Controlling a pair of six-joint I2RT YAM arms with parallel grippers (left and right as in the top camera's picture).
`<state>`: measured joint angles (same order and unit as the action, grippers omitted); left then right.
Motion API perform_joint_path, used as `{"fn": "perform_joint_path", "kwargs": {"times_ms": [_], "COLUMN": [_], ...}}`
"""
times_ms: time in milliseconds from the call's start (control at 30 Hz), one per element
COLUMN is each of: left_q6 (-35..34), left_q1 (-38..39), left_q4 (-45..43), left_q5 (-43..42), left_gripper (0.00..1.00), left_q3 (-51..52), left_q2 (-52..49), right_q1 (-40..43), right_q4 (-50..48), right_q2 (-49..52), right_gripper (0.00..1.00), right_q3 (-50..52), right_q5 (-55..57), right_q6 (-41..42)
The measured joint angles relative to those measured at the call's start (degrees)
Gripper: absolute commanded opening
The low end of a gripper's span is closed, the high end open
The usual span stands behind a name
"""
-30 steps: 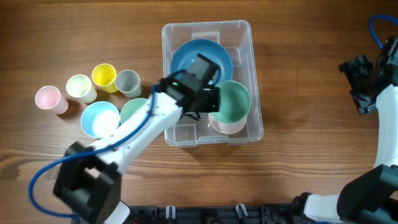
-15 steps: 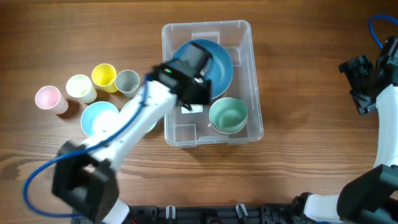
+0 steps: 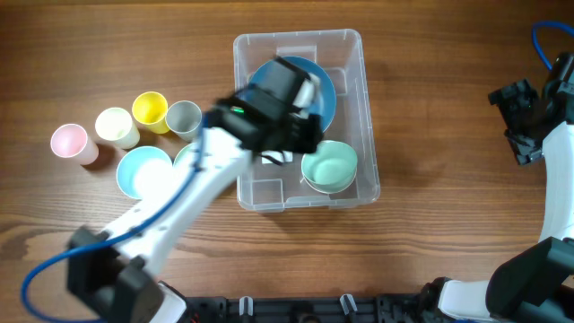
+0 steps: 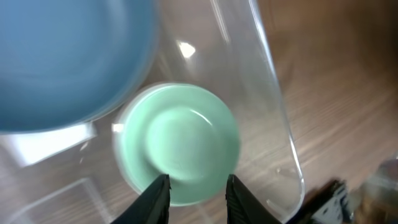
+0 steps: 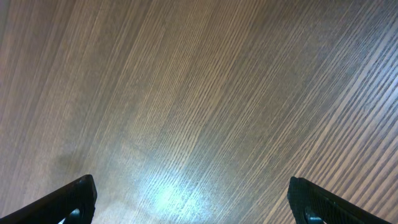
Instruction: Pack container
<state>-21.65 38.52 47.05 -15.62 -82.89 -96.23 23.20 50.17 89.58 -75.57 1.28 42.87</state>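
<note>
The large clear plastic container [image 3: 260, 193] sits mid-table, with a round blue bowl [image 3: 325, 94] and a mint-green bowl [image 3: 330, 166] inside. Left gripper [image 4: 196, 200] hovers over the green one, part-open and empty; right gripper [image 5: 193, 208] idles wide open at the right edge. Placement looks done, so the next move is a reach left for the light blue bowl [image 3: 142, 170].

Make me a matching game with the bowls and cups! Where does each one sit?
Things:
1 blue bowl
2 mint bowl
3 pink cup
4 yellow cup

Places:
A on the table, farthest left
B in the container, top half of the overhead view
C on the table, beside the grey cup
D in the container, bottom right corner of the overhead view

Pairs: 1-B, 2-D, 3-A, 4-C
</note>
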Motion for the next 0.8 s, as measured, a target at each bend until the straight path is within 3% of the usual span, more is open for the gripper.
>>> {"fn": "perform_joint_path", "kwargs": {"times_ms": [267,567,800], "left_q6": [0.8,0.9,0.3], "left_q1": [9.5,9.6,4.7], "left_q4": [-2.9,-3.8,5.7], "left_q5": [-0.4,1.1,5.7], "left_gripper": [0.28,0.24,0.46], "left_q3": [0.0,0.0,-3.0], "left_q2": [-11.6,-13.0,-8.8], "right_q1": [0.0,0.0,0.0], "right_q4": [0.0,0.0,0.0], "right_q2": [0.0,0.0,0.0], "right_gripper": [1.00,1.00,1.00], "right_q3": [0.0,0.0,0.0], "right_q5": [0.0,0.0,0.0], "right_q6": [0.0,0.0,0.0]}}
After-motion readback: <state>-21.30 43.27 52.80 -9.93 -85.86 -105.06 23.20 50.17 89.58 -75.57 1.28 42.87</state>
